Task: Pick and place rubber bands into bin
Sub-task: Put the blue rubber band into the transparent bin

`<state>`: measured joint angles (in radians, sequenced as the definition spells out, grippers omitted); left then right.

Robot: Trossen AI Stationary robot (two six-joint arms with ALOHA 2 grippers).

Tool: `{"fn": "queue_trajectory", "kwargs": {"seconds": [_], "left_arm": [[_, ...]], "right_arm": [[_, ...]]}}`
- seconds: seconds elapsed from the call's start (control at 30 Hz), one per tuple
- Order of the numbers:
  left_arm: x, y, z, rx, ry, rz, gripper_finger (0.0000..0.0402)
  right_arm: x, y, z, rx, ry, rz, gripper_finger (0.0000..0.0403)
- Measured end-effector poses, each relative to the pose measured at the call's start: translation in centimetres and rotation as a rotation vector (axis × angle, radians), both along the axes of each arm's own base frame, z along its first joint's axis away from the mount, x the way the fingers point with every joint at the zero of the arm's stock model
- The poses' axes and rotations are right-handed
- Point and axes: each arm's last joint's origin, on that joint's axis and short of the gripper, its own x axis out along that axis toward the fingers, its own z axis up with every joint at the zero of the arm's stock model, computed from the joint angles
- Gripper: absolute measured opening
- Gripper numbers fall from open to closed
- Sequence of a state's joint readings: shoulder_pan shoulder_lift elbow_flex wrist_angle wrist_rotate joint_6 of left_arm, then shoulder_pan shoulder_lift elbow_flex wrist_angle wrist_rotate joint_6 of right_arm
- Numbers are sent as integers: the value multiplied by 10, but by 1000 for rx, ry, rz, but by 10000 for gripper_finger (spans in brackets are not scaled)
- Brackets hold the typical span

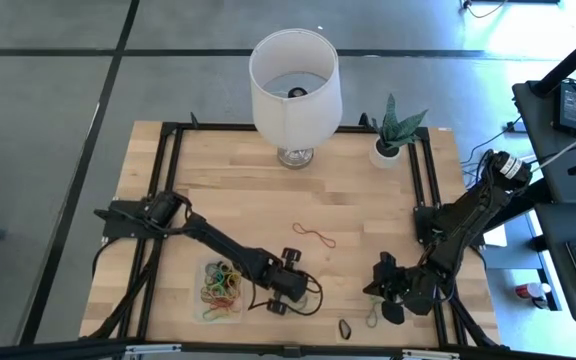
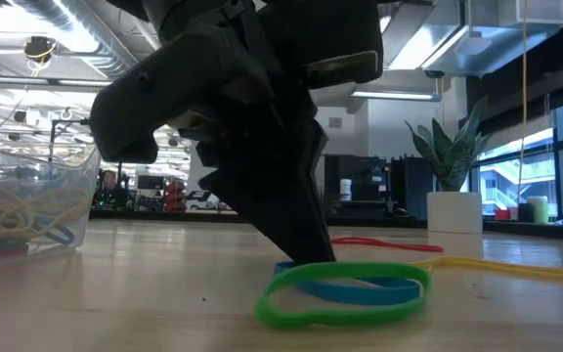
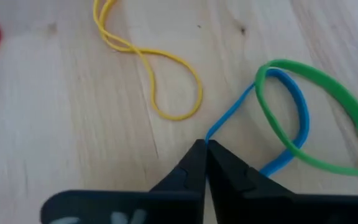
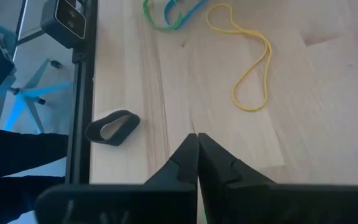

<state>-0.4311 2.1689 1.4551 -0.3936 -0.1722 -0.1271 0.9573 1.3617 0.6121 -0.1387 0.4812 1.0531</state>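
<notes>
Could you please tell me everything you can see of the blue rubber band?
The blue rubber band is a thin, flat elastic loop lying on the wooden table. One end is pulled to a narrow point, pinched between the shut fingers of the left gripper. A green rubber band overlaps its far end; a yellow one lies beside it, apart.

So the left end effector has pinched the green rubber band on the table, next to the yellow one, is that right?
Not quite. The left end effector is shut on the blue rubber band, not the green rubber band, which lies looped around the blue one. The left wrist view shows the blue strand running into the closed fingertips. The yellow rubber band does lie beside it on the table.
</notes>
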Motion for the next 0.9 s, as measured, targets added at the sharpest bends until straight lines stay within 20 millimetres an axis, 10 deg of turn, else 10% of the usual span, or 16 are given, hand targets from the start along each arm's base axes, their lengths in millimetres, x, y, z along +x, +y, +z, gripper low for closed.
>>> {"fn": "queue_trajectory", "kwargs": {"seconds": [0.9], "left_arm": [[-15, -7, 142, 365, -24, 24, 2]], "right_arm": [[7, 0, 6, 23, -120, -111, 5]]}}
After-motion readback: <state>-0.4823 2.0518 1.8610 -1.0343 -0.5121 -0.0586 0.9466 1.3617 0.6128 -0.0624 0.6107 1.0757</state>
